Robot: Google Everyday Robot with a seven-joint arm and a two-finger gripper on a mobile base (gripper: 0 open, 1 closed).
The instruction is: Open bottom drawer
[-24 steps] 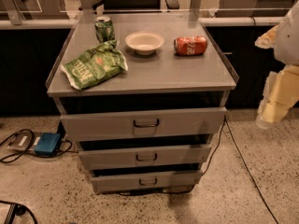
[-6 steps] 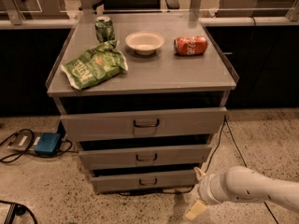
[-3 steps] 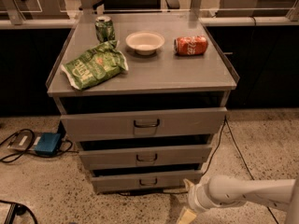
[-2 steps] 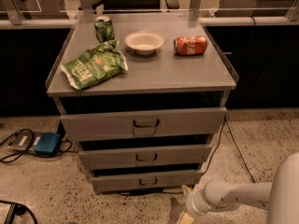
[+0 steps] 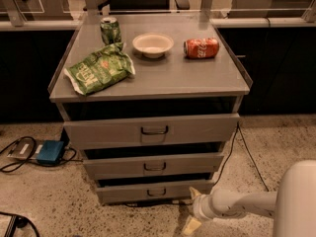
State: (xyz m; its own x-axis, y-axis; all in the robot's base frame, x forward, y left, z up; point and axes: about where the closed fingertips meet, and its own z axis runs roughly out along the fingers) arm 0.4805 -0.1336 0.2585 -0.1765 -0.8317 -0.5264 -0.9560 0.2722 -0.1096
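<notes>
The bottom drawer (image 5: 123, 193) is the lowest and narrowest grey front of the three in the cabinet, with a small dark loop handle (image 5: 156, 192) at its centre. It looks pushed in, and its inside is hidden. My gripper (image 5: 192, 209) is low, just above the floor, at the drawer's right front corner and to the right of the handle. Its two cream fingers (image 5: 194, 192) are spread apart and hold nothing. The white arm (image 5: 247, 204) reaches in from the right.
On the cabinet top (image 5: 197, 78) lie a green chip bag (image 5: 98, 69), a green can (image 5: 110, 30), a white bowl (image 5: 153, 44) and a red can (image 5: 201, 48). A blue box (image 5: 50, 152) with cables sits on the floor at left. A cable (image 5: 249, 154) runs down the right side.
The arm has come down from the upper right to floor level and moved left, bringing the gripper to the bottom drawer's right corner. The drawers have not moved.
</notes>
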